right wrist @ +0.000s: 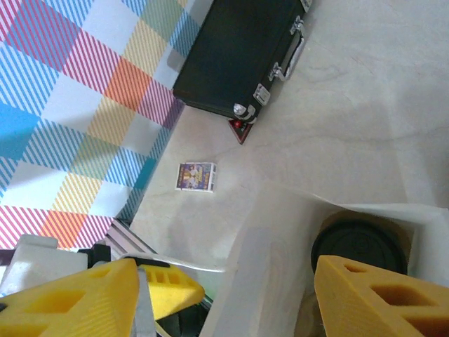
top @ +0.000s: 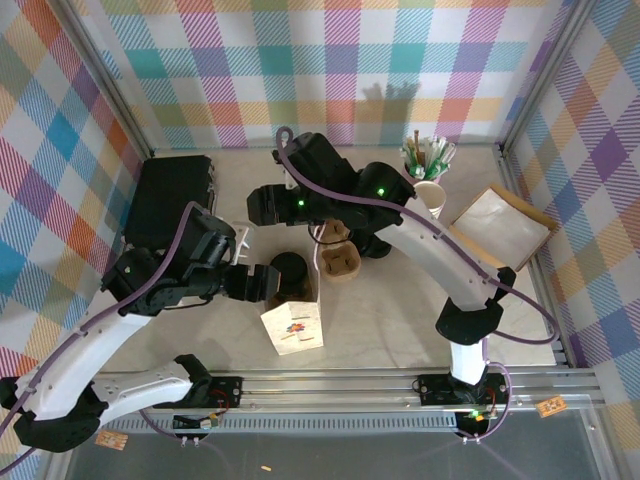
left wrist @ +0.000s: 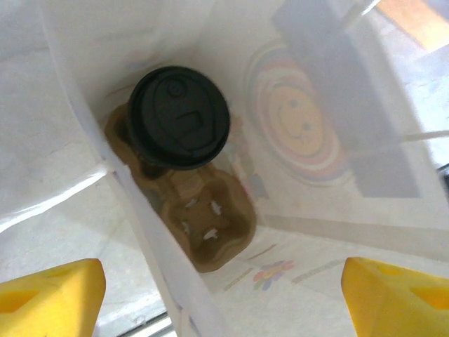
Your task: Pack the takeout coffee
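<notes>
On your counter, the black case lies at ten o'clock from the white paper bag. The bag stands open at the middle. Inside it, a brown cardboard carrier holds the coffee, upright with its black lid on, in the carrier's twelve o'clock pocket. Your left tool hovers at the bag's nine o'clock side, spread wide and holding nothing. Your right tool is at eleven o'clock, its tips apart over the bag's rim, gripping nothing.
</notes>
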You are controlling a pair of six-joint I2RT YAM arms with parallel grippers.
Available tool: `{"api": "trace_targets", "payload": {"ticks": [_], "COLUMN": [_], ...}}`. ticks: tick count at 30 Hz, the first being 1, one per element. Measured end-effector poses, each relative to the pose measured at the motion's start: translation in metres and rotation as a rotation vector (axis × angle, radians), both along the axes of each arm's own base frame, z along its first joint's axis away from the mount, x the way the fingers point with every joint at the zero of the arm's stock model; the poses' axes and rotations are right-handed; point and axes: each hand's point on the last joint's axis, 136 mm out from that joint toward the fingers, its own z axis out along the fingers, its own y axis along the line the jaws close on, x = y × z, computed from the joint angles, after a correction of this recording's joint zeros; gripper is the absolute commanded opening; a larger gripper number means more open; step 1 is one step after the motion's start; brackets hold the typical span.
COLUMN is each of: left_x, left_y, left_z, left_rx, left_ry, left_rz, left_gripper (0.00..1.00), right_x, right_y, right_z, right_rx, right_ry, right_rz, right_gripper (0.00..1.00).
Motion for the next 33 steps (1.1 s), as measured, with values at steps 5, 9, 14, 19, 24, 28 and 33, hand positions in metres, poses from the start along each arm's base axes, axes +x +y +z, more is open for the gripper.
{"api": "trace_targets", "payload": {"ticks": [5,9,14,19,24,28,33], "left_x": [0.000,0.001,0.002,0.007,0.010,0.019,0.047], "left_y": [-0.006,-0.007,-0.007,-0.012,-0.016,-0.019,-0.030], "left_z": [0.013,0.017,0.029,0.052,0.079,0.113,0.134], "left_rx": [-0.062,-0.075,-0.097,-0.154,-0.205,-0.256,-0.272], "left_ry": [-0.041,-0.056,-0.086,-0.151,-0.240,-0.355,-0.481], "left_rz": [-0.022,-0.022,-0.023,-0.029,-0.053,-0.058,-0.016], "left_gripper": [0.85,0.83,0.82,0.82,0.80,0.79,0.77], "right_x": [0.005,0.009,0.015,0.022,0.043,0.081,0.119], "right_y": [0.000,-0.004,-0.015,-0.026,-0.051,-0.105,-0.191], "right_z": [0.004,0.012,0.033,0.037,0.038,0.050,0.055], "right_rx": [0.013,0.021,0.051,0.032,-0.009,-0.009,-0.097], "right_ry": [-0.020,-0.047,-0.088,-0.113,-0.147,-0.169,-0.233], "right_rz": [-0.021,-0.048,-0.089,-0.133,-0.213,-0.350,-0.463], "right_gripper": [0.65,0.64,0.64,0.65,0.64,0.62,0.61]}}
